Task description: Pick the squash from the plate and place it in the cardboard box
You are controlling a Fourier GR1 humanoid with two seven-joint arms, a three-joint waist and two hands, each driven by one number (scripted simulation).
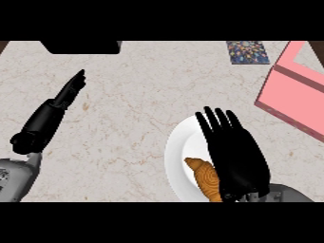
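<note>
**Right hand flat over plate, squash not yet gripped**

The squash lay on the white plate, at its lower middle, near the view's bottom edge. It was orange-brown and long, with a narrower end pointing up-left. Its right side was hidden under the right hand.

That hand was over the plate with its fingers straight, slightly fanned and pointing away from the robot. Nothing was curled round the squash. Whether the palm touched it could not be told from this view.

The left hand was well apart on the left over the counter, fingers straight and holding nothing.

The box showed pink, at the right edge beyond the plate, with its open top partly cut off by the frame.

Handling, as a judgement:
- The squash is probably stiff and hard-skinned, so it should not squash or dent under the fingers.
- It is likely fairly heavy for its size.
- The skin looked smooth, so it could roll or slide on the plate.
- The best hold is likely across the middle of the body, fingers on one long side and thumb on the other, not at the tapered end.

Also on the counter were a black object at the top edge and a patterned card at the top right.
</note>
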